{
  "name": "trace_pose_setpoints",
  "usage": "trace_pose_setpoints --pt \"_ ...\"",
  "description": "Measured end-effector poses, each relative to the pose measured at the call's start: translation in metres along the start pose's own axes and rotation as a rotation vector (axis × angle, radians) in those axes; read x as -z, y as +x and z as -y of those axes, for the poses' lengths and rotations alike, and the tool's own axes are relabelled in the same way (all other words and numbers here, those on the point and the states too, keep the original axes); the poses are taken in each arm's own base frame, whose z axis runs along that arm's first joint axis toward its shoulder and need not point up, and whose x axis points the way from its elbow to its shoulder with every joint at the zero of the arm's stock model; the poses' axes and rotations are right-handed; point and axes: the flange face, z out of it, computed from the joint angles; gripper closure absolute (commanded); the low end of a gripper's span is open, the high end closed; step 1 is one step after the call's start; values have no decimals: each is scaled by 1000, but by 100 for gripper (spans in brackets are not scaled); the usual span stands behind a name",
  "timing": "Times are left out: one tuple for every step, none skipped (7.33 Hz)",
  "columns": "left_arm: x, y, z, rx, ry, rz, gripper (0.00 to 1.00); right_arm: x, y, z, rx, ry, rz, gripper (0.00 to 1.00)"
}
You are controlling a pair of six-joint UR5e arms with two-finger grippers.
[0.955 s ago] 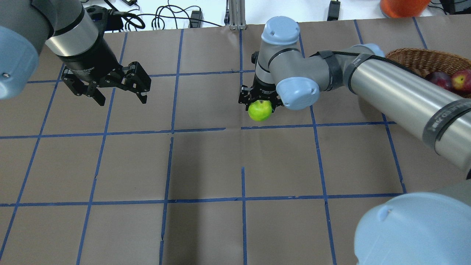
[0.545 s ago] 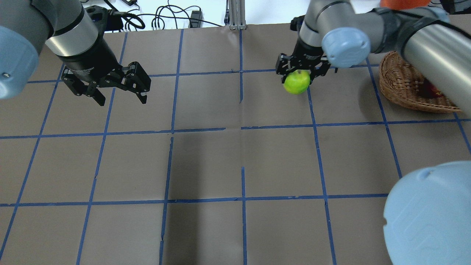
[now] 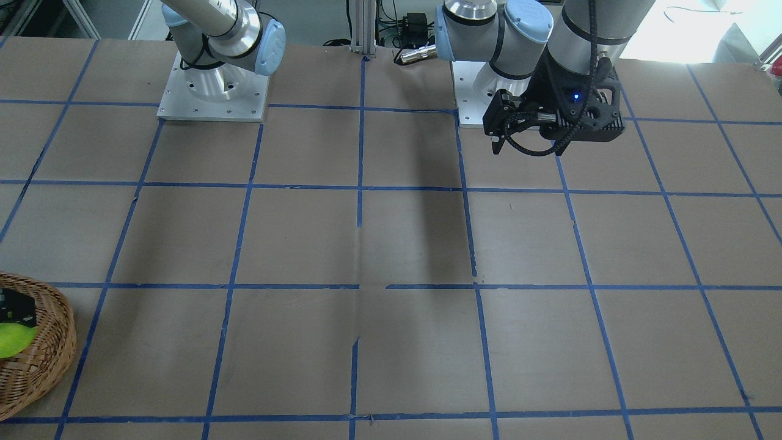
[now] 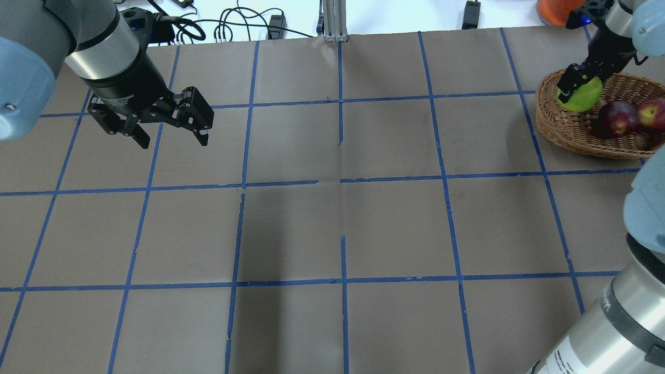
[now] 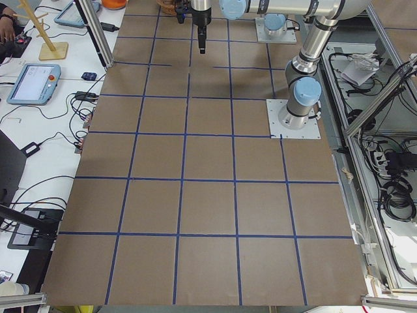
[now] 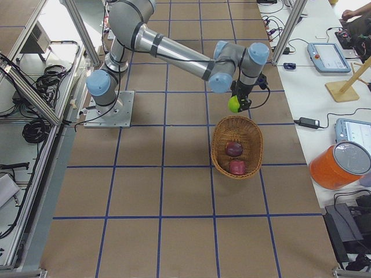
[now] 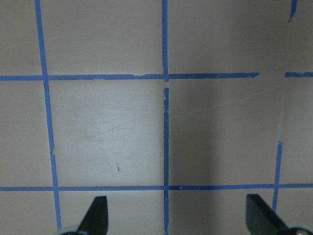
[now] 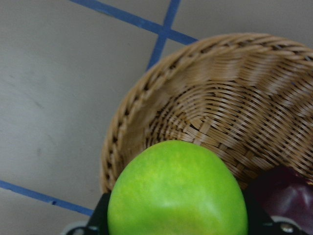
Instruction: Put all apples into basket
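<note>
My right gripper (image 4: 577, 92) is shut on the bright green apple (image 4: 584, 98) and holds it over the left rim of the round wicker basket (image 4: 563, 130) at the table's far right. The right wrist view shows the green apple (image 8: 177, 191) over the basket's inner wall (image 8: 210, 98). The dark maroon apple (image 4: 616, 118) and the red apple (image 4: 653, 111) lie in the basket. My left gripper (image 4: 172, 141) hangs open and empty over the far left of the table, with only bare paper under its fingertips (image 7: 98, 213).
An orange container (image 4: 563, 10) stands behind the basket, past the table's far edge. Cables and power bricks (image 4: 228, 26) and an aluminium post (image 4: 332, 21) line that edge. The table is brown paper (image 4: 343, 208) with a blue tape grid.
My right gripper has carried the green apple to the right, from the table's middle to over the basket's rim. The left arm has not moved.
</note>
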Motion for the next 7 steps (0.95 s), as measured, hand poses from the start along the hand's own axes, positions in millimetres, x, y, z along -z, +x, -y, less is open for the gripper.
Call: trace_pose_setpoints --pt "2 0 0 0 4 -3 0 -16 15 -5 5 -8 11 0" --pt "2 1 -1 -1 5 -5 0 -29 22 -6 5 -15 22 0" --pt "-1 1 -2 -1 1 -6 0 -33 27 -5 1 -17 21 0" --pt "-1 1 -2 -1 0 -7 0 -20 28 -2 -9 -11 3 0" --pt "1 1 -2 -1 5 -7 0 13 14 6 -35 -5 -7 0" --pt "4 0 -2 -1 10 -8 0 52 -24 20 -72 -15 4 0" --pt "5 0 -2 0 13 -9 0 85 -84 39 -98 -19 26 0"
